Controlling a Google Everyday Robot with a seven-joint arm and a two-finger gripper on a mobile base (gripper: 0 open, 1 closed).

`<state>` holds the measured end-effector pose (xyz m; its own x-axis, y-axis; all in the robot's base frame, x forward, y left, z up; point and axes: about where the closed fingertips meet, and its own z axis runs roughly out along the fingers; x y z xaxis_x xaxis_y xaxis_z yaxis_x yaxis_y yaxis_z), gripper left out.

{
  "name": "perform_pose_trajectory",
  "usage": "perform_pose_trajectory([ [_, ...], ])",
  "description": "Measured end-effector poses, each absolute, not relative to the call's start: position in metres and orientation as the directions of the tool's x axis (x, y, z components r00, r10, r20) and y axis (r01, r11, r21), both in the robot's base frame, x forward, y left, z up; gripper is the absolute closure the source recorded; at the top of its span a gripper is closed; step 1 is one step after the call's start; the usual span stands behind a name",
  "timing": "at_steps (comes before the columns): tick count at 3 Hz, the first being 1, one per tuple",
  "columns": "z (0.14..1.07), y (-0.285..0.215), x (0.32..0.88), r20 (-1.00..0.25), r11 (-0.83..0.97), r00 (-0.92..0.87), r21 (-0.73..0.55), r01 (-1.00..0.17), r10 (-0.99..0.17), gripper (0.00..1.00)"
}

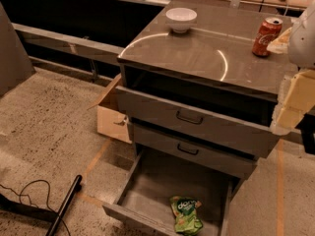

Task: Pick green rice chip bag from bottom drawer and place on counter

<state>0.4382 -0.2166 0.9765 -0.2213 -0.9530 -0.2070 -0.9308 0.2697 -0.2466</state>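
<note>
The green rice chip bag (186, 214) lies flat in the bottom drawer (129, 180), near its front edge and right of the middle. The drawer is pulled fully out at floor level. The two upper drawers with dark handles stand partly open above it. The counter (197, 53) is the glossy grey-brown top of the cabinet, with a curved light reflection. My gripper (290, 102) shows as pale cream and white parts at the right edge, level with the top drawer, well above and to the right of the bag. It holds nothing that I can see.
A red soda can (266, 30) stands at the counter's right side and a white bowl (181, 19) at its back. A cardboard box (110, 114) sits left of the cabinet. A black pole (64, 205) and a cable lie on the floor at front left.
</note>
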Motion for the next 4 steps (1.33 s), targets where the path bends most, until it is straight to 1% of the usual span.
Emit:
perform_pose_trajectory([
  [1,0.977,-0.217,0.438,-0.207,0.27,-0.221,-0.247,-0.931,-0.953,0.0],
  [2,0.946,-0.223,0.433,-0.218,0.329,-0.283,-0.215,-0.92,-0.934,0.0],
  [3,0.886,-0.225,0.417,-0.27,0.405,-0.351,-0.177,-0.897,-0.897,0.0],
  [4,0.814,-0.229,0.398,-0.346,0.487,-0.428,-0.104,-0.867,-0.835,0.0],
])
